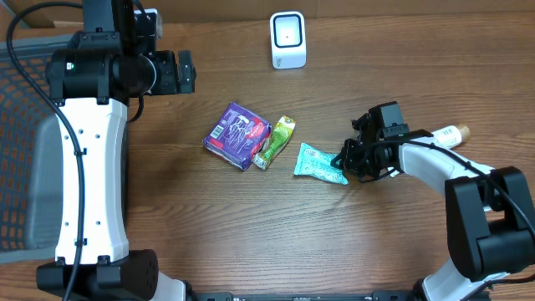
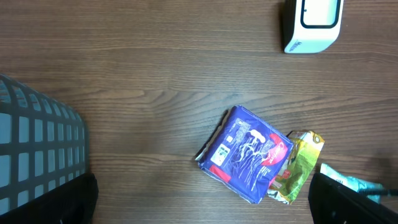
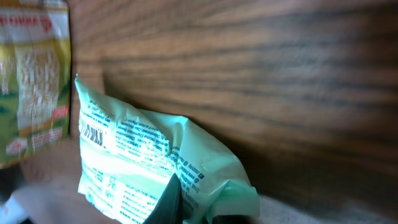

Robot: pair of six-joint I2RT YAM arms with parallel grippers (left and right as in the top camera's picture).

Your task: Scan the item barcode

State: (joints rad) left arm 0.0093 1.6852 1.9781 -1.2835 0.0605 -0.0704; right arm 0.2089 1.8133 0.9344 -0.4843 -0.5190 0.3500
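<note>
At the top left of the overhead view, the left pincer (image 1: 185, 71) hangs over bare wood with its jaws spread wide and nothing between them. A white scanner (image 1: 288, 40) stands upright near the far edge of the surface (image 1: 209, 226). Mid-surface lie three packets in a row: a purple packet (image 1: 238, 134), a green packet (image 1: 276, 142) touching its right side, and, just beside that but apart, a teal packet (image 1: 318, 163). The right pincer (image 1: 344, 160) is down at the teal packet's right end, clenched on it. A pale bottle (image 1: 450, 134) lies behind the right arm, and a grey basket (image 1: 21, 92) sits at the left edge.

From the left wrist, the two dark fingers (image 2: 79, 200) stand far apart in the lower corners. Between them lie the purple packet, face up and tilted, and the green packet against its right edge. One corner of the teal packet (image 2: 348, 182) peeks in at the lower right. The scanner (image 2: 314, 25) is at the top right, the basket's mesh (image 2: 37, 155) at the left.

From the right wrist, the teal packet (image 3: 137, 155) fills the lower left, its film crumpled where a dark fingertip (image 3: 171, 199) pinches its near end. The green packet (image 3: 34, 81) lies blurred beyond it.
</note>
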